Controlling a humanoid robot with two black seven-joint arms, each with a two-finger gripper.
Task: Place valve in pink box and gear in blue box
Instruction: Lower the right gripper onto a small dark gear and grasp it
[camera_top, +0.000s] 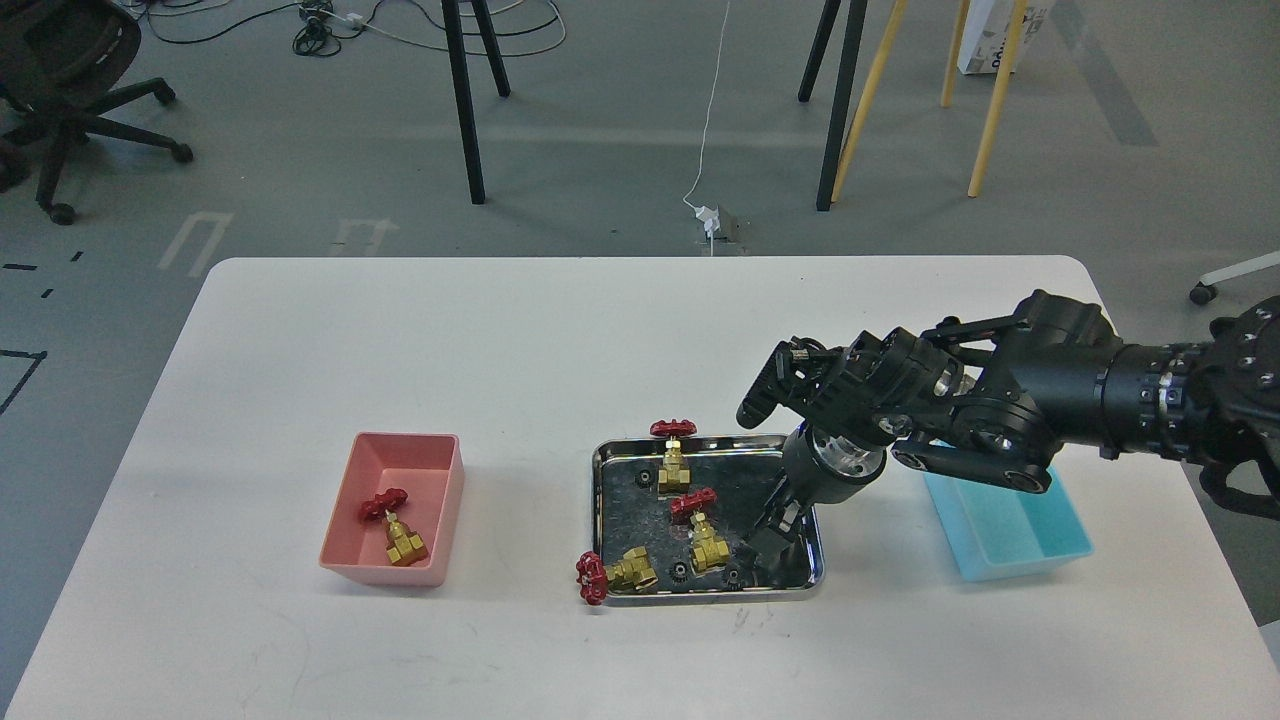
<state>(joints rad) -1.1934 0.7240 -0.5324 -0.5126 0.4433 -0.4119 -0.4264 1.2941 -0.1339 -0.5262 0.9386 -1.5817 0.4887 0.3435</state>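
The pink box (345, 545) stands at the left of the table with one valve (392, 525) lying in it. Three more valves are on the steel tray (606, 462): one at the back rim (673, 455), one in the middle (703, 530), and one hanging over the front-left corner (615, 572). Tiny black gears lie in the tray, one at the back left (643, 478) and two at the front (677, 571). My right gripper (765, 545) reaches down into the tray's right side; its dark fingers blend with the tray. The blue box (1010, 535) stands right of the tray, partly hidden by my arm. My left arm is out of view.
The white table (450, 340) has rounded corners. My right arm (1050, 400) stretches in from the right, over the blue box's back end. Chair and stand legs are on the floor beyond the table's far edge.
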